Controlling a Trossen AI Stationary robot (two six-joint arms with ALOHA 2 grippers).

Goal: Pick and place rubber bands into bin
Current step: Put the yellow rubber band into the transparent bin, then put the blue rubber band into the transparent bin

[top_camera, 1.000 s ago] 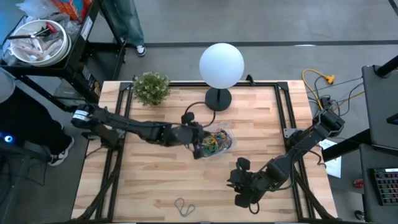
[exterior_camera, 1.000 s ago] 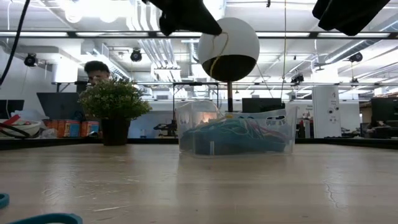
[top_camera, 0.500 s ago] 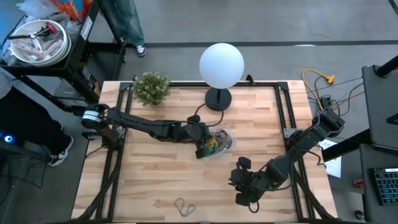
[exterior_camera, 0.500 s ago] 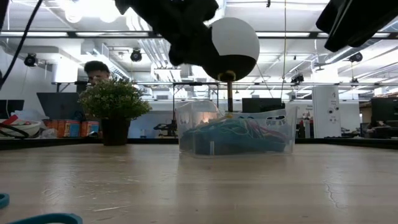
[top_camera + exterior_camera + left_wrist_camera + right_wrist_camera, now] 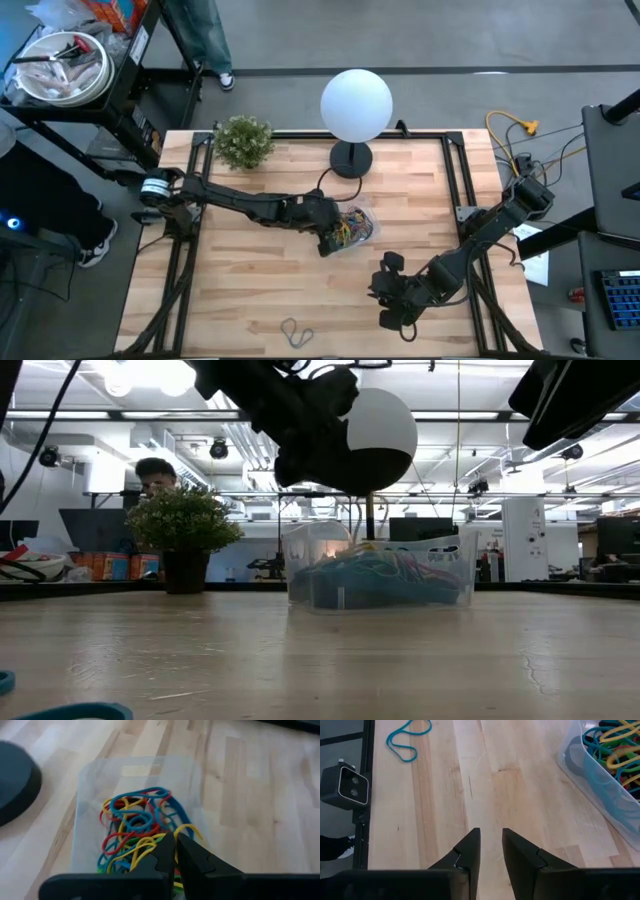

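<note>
Wood: pale butcher-block table (image 5: pixel 250 290), planks running left to right, inside a black frame.
Bin: clear bin (image 5: pixel 352 227) near table centre, at about 6 o'clock from the lamp base; in the low view its walls (image 5: pixel 380 572) stand on the tabletop.
Bands: tangle of blue, red, yellow and green bands (image 5: pixel 137 830) lies inside the bin; same pile seen in the high view (image 5: pixel 347 229) and through the wall in the low view (image 5: pixel 375 578).
Stray band: 1 blue band (image 5: pixel 409 739) lies flat on the wood, well apart from the bin; in the high view it sits near the front edge (image 5: pixel 296 331), at about 7 o'clock from the bin.
Left gripper: left gripper (image 5: pixel 174 844) hangs over the bin's left edge (image 5: pixel 325 233), fingers closed to a thin slit just above the pile; I cannot tell whether a band is pinched.
Right gripper: right gripper (image 5: pixel 491 842) waits above bare wood at about 5 o'clock from the bin (image 5: pixel 387 300), fingers a narrow gap apart, holding nothing.
Lamp: white globe lamp (image 5: pixel 356 105) on a dark round base, at 12 o'clock from the bin.
Plant: small potted plant (image 5: pixel 243 141) at the table's far left.
Writing: none readable.
Room: open workshop with ceiling lights, monitors and benches; a person (image 5: pixel 155 475) partly hidden behind the plant.
</note>
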